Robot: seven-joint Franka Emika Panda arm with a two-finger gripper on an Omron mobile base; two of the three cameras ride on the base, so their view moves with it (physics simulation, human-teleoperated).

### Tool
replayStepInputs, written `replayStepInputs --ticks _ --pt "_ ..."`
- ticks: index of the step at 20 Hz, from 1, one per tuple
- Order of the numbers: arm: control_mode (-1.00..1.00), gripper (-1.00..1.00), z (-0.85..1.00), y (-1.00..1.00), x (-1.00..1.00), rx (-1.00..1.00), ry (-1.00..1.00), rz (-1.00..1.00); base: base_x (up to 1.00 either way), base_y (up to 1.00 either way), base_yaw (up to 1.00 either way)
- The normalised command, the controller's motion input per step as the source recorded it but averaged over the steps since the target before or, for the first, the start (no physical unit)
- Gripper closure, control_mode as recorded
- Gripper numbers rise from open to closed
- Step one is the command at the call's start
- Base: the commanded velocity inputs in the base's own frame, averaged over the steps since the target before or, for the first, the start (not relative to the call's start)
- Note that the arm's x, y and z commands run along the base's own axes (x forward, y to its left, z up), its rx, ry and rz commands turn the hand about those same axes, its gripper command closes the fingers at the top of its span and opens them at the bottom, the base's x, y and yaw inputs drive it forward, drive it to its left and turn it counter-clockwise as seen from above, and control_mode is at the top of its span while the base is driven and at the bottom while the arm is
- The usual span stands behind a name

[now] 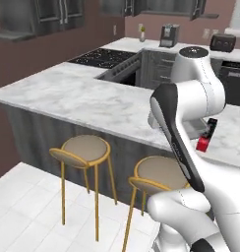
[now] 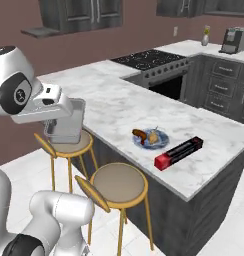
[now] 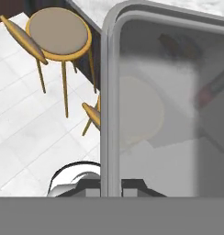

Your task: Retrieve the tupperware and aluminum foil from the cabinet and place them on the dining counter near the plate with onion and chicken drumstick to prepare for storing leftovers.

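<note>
My tool (image 2: 64,131) is pinched tight on the wall of the tupperware (image 2: 66,125), and I hold that pale translucent box in the air at the near edge of the desk (image 2: 119,102), over the stool side, not resting on anything. In the right base view it hangs just under my hand, with one round-seated stool (image 2: 69,145) partly behind it and a second stool (image 2: 119,185) nearer the camera. In the hand view the tupperware (image 3: 159,101) rises close in front of the lens, its rounded rim standing between my finger tips at the bottom; through its cloudy wall I make out a stool seat and a blurred dark-and-red shape, too smeared to be sure of.

The aluminum foil (image 2: 179,153) lies flat on the marble top, red end toward the near edge, just beside the plate (image 2: 151,137). The plate with its blue rim carries brownish food; the chicken drumstick (image 2: 140,133) is the darker lump on its left side. The paler piece next to it I cannot tell apart clearly. The tupperware is well apart from the plate and foil, farther along the desk.

In the left base view my arm hides most of that end of the desk, and the aluminum foil (image 1: 207,137) peeks out beside it.
</note>
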Motion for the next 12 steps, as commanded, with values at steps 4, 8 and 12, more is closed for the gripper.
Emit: replayStepInputs --ticks 4,8,12 --pt "1.0 1.0 0.0 0.0 0.0 0.0 0.0 0.0 0.73 0.84 -0.68" --pt "1.0 1.0 0.0 0.0 0.0 0.0 0.0 0.0 0.71 0.87 -0.68" --pt "1.0 1.0 0.0 0.0 0.0 0.0 0.0 0.0 0.7 0.88 -0.67"
